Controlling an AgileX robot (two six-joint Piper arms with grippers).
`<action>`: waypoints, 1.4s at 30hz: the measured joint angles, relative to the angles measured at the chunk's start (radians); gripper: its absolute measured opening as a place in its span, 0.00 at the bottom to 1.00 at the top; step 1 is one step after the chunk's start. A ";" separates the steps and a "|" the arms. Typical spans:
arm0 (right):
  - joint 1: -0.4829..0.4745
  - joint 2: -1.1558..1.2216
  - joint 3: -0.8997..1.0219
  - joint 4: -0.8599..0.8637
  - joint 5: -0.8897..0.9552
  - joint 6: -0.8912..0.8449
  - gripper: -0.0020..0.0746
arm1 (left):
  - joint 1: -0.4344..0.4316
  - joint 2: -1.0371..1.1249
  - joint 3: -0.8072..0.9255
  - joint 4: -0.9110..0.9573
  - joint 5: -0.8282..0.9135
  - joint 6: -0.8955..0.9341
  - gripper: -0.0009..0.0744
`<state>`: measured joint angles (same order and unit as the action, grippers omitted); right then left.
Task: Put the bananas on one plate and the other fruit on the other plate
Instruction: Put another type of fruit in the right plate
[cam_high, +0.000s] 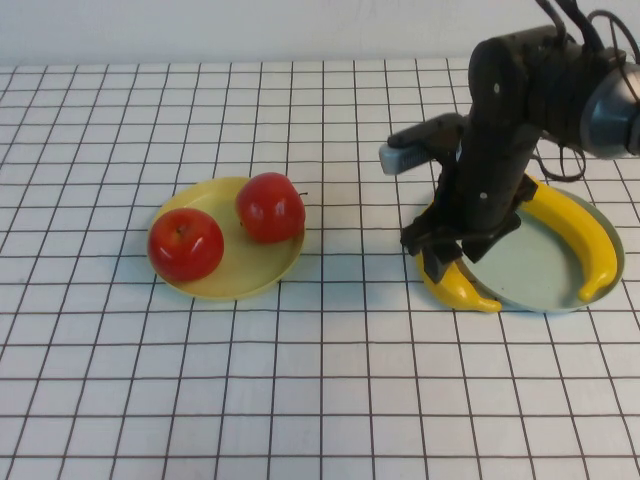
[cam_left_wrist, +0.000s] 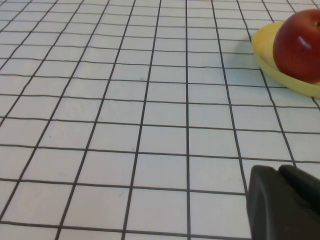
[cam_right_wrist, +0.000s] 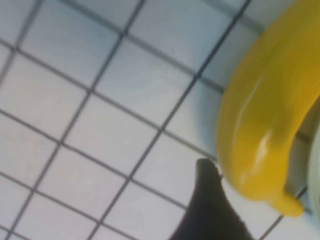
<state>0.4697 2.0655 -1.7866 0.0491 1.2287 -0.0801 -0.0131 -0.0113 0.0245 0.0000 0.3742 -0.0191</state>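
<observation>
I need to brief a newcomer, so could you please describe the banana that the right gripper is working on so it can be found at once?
Find the blue-green plate under the right arm. Two bananas are there; this banana lies on the table beside the plate's near-left rim, directly below the open right gripper. The other banana curves along the far-right rim, clear of the gripper.

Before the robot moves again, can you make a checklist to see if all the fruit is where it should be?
1. Both red fruits on the yellow plate: ok.
2. Far banana on the blue-green plate: ok.
3. Near banana fully on that plate: not ok, it lies on the table beside the plate.
4. Right gripper let go of the near banana: cannot tell; it sits right over it, fingers spread.
5. Left gripper out of the way: ok, shut and low over bare table near the yellow plate.
</observation>
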 joint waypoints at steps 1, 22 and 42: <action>0.000 0.000 0.024 0.002 0.000 0.000 0.56 | 0.000 0.000 0.000 0.000 0.000 0.000 0.01; 0.000 0.060 0.053 0.021 -0.067 0.000 0.56 | 0.000 0.000 0.000 0.000 0.000 0.000 0.01; 0.006 -0.118 0.047 -0.080 -0.028 -0.022 0.44 | 0.000 0.000 0.000 0.000 0.000 0.000 0.01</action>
<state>0.4758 1.9472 -1.7400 -0.0310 1.2012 -0.1023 -0.0131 -0.0113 0.0245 0.0000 0.3742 -0.0191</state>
